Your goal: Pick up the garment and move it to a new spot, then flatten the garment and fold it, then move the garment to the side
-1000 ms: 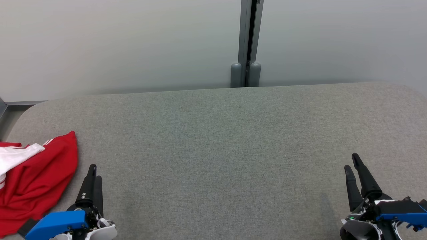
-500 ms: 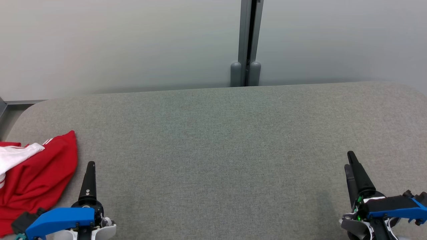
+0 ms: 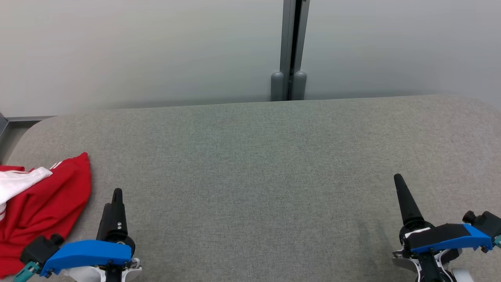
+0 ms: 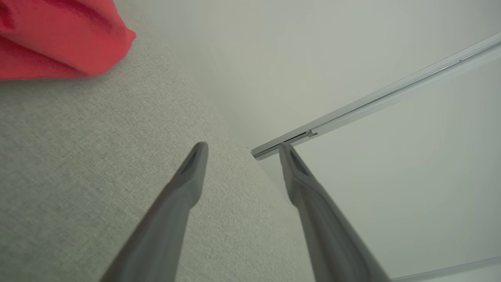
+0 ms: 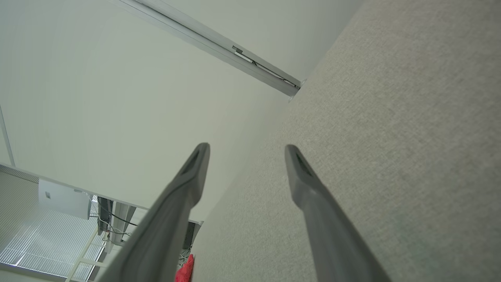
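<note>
The garment [image 3: 43,203], red with a white part and white stripes, lies crumpled at the table's left edge. Its red cloth fills the top left corner of the left wrist view [image 4: 58,35] and shows as a small red patch low in the right wrist view [image 5: 187,270]. My left gripper [image 3: 112,197] hovers just right of the garment, apart from it. Its jaws stand open with nothing between them [image 4: 242,147]. My right gripper [image 3: 399,180] is at the lower right over bare fabric, far from the garment, also open and holding nothing [image 5: 246,148].
The table [image 3: 254,168] is covered in grey fabric with rounded corners and runs back to a pale wall. A grey post [image 3: 289,51] splits that wall behind the far edge. The floor edge [image 3: 11,137] lies past the left corner.
Both grippers have spread their jaws wider and rolled at the wrist, their blue housings now lying flatter. The left fingers shifted slightly right, the right fingers slightly left. The garment has not moved.
</note>
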Tool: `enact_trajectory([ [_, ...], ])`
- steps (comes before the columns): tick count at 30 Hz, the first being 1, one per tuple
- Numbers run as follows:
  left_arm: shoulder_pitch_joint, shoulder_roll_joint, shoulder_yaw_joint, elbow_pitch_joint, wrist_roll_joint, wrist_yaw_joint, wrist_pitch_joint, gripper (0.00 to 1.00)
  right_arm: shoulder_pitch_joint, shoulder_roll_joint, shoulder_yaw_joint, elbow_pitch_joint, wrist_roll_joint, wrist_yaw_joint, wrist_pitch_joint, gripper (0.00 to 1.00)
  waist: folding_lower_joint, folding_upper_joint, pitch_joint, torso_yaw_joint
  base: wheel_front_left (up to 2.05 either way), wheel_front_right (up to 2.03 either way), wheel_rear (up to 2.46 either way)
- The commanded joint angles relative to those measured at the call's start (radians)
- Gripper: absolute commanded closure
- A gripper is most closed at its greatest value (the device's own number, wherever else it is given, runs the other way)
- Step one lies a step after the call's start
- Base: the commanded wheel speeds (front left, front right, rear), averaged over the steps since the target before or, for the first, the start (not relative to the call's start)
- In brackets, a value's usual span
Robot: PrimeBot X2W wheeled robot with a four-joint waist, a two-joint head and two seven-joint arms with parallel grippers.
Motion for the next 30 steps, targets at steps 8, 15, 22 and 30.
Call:
enact_trajectory([
  [8,-0.041,0.021,-0.016,0.006,0.175,0.003,-0.036,0.00,-0.047,-0.017,0.028,0.026,-0.164,0.002,-0.036,0.00,-0.0002,0.0000,0.003,0.002,0.00,0.00,0.00],
  [15,-0.034,0.023,-0.031,0.023,0.286,0.005,-0.060,0.00,-0.053,-0.017,0.037,0.059,-0.275,0.002,-0.060,0.00,-0.0002,0.0000,0.003,0.003,0.00,0.00,0.00],
  [22,-0.020,0.024,-0.037,0.050,0.382,0.012,-0.082,0.00,-0.058,-0.016,0.051,0.094,-0.374,0.002,-0.082,0.00,-0.0002,0.0000,0.002,0.001,0.00,0.00,0.00],
  [30,-0.013,0.022,-0.044,0.080,0.480,0.022,-0.106,0.00,-0.062,-0.013,0.066,0.134,-0.476,0.002,-0.106,0.00,-0.0002,0.0000,0.002,0.000,0.00,0.00,0.00],
])
